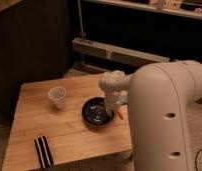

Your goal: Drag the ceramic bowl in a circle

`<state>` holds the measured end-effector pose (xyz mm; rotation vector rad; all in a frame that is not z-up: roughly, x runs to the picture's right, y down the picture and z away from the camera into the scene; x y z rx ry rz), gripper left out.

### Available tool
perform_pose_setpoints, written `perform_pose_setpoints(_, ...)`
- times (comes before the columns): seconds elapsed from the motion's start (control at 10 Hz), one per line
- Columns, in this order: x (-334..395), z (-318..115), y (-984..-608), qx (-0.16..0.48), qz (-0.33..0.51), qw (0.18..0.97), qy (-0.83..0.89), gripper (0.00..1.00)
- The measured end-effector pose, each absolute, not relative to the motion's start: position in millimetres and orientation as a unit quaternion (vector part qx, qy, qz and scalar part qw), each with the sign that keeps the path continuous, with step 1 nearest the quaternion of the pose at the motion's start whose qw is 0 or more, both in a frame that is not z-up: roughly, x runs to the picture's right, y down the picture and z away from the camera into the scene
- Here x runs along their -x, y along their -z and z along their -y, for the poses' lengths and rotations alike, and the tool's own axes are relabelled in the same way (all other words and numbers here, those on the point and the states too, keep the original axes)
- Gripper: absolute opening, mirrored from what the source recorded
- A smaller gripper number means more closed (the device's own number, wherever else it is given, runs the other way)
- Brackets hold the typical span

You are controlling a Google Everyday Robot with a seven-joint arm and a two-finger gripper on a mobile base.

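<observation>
Light wooden table (69, 132) with plank grain, low in the room, its near-left corner cut by the frame edge. Dark wood-panelled wall or cabinet (34, 40) rises behind the table's far-left corner. Behind the far edge, a dark shelving unit with a pale metal rail (119, 52) running across and a vertical post (80, 25). Floor (199, 130) past the right edge is greyish-brown carpet. Lighting dim and warm. The gripper (113, 111) sits over the table's right side.

Bowl (98, 111) lies near the table's (69, 135) right edge, gripper (112, 111) at its right rim; cup (57, 97) left of it; block (43, 151) by the front-left corner.
</observation>
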<state>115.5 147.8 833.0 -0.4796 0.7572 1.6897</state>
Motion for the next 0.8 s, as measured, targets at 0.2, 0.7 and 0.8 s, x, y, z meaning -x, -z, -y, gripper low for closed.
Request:
perform_pose_setpoints(0.2, -135, -149, -801, 0.209, -0.322, 0.587, -0.713, 0.0)
perform_pose_setpoints(0.7, -96, -220, -725, 0.279, -0.312, 0.628, -0.656, 0.0)
perform_pose_setpoints(0.8, -75, -235, -713, 0.302, -0.3, 0.64, -0.64, 0.0)
